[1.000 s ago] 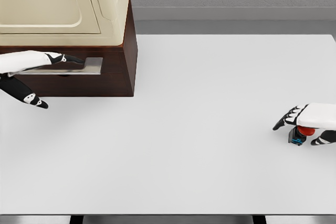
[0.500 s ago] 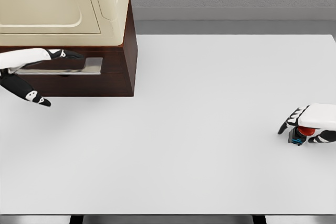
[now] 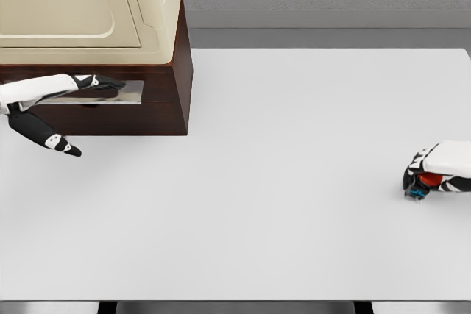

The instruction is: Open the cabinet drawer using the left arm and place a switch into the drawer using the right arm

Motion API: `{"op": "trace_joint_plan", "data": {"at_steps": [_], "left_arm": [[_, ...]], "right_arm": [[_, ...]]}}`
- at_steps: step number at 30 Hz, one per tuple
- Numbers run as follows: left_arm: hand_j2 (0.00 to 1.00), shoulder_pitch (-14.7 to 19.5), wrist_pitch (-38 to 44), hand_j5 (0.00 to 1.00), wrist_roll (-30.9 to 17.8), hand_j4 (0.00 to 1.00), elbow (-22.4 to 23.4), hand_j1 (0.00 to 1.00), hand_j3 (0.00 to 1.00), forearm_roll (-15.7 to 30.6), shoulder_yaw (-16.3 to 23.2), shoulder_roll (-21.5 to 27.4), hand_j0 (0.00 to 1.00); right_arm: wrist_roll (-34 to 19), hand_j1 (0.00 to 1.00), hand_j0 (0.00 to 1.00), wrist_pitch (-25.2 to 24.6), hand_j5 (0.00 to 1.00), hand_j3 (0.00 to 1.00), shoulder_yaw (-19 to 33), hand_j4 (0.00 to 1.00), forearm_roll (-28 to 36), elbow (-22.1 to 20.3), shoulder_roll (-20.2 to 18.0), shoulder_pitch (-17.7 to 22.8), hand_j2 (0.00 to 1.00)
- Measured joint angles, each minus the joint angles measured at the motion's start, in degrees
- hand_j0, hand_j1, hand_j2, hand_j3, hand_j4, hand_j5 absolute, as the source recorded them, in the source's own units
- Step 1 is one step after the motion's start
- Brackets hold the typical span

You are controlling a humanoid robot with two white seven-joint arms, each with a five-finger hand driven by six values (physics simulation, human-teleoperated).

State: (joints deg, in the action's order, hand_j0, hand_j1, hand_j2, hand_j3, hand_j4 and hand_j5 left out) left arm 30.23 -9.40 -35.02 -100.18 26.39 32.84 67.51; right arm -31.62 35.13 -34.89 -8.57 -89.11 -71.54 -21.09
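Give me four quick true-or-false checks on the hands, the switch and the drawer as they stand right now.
1. The left hand is at the drawer's metal handle, on the dark wooden drawer front. True.
2. The switch lies in the middle of the table. False: it sits near the table's right edge, under the right hand.
3. The right hand's fingers are curled around the switch. True.
4. The switch is already inside the drawer. False: it is on the table, far to the right of the cabinet.
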Motion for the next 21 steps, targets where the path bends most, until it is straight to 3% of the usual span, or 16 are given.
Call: {"op": "trace_joint_plan", "data": {"at_steps": [10, 21], "left_arm": [[1.00, 0.18, 0.26, 1.00, 0.00, 1.00, 1.74, 1.00, 1.00, -0.06, -1.57, -0.26, 1.00], [1.00, -0.53, 0.34, 1.00, 0.00, 1.00, 2.93, 1.00, 1.00, -0.35, -1.68, -1.26, 1.00]], "right_arm": [[0.20, 0.46, 0.46, 0.00, 0.46, 0.46, 1.15, 0.46, 0.05, 0.35, 0.38, -1.14, 0.46], [-0.89, 0.45, 0.45, 0.00, 0.45, 0.45, 1.11, 0.45, 0.04, 0.18, 5.41, -5.27, 0.45]]}}
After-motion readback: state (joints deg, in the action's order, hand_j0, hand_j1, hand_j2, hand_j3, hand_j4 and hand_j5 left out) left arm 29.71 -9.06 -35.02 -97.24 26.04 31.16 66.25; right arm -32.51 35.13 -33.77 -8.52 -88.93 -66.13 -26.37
